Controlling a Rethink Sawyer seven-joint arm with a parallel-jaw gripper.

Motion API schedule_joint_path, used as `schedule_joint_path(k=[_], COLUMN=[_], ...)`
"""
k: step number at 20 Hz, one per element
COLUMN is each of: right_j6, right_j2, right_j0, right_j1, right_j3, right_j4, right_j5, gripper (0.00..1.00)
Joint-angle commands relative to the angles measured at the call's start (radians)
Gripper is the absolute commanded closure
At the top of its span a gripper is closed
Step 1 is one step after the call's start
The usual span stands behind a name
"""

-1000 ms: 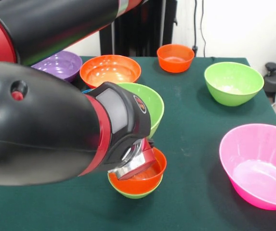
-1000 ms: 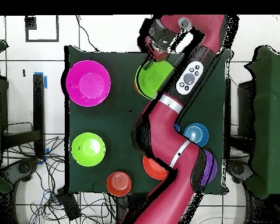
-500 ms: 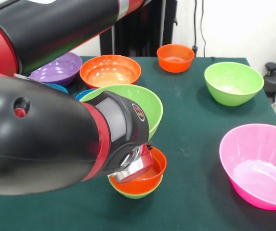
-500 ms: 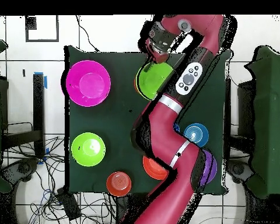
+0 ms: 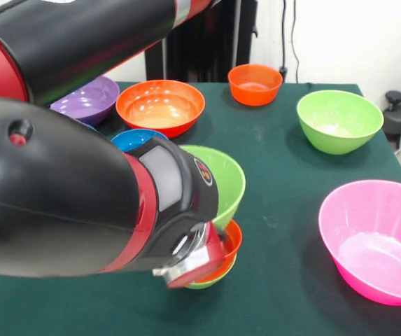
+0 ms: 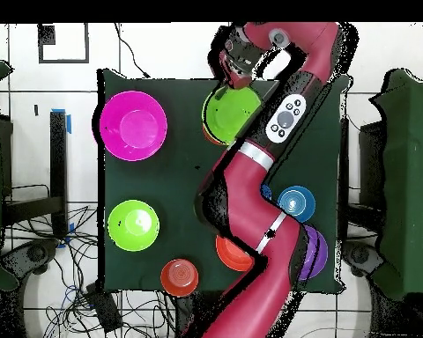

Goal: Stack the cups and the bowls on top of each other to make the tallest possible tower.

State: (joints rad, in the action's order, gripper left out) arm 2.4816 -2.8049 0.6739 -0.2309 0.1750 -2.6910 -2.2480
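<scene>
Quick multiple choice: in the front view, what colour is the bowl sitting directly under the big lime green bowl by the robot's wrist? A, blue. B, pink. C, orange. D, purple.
C: an orange bowl shows just beneath the big lime green bowl, nested in a smaller green bowl at the bottom.
</scene>
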Motion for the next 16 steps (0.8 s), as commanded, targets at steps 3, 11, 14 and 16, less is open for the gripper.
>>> schedule_joint_path(k=[3,11,14,16], right_j6=[0.397,0.379,0.328,0.308], right_j2=[-0.016,-0.006,-0.01,-0.013], right_j0=[0.001,0.002,0.002,0.0], right_j1=[-0.003,-0.01,-0.016,-0.018], right_j3=[-0.176,-0.166,-0.168,-0.169], right_j4=[-0.052,-0.079,-0.079,-0.077], right_j5=[0.152,0.136,0.115,0.101], gripper=[1.0,1.0,1.0,1.0])
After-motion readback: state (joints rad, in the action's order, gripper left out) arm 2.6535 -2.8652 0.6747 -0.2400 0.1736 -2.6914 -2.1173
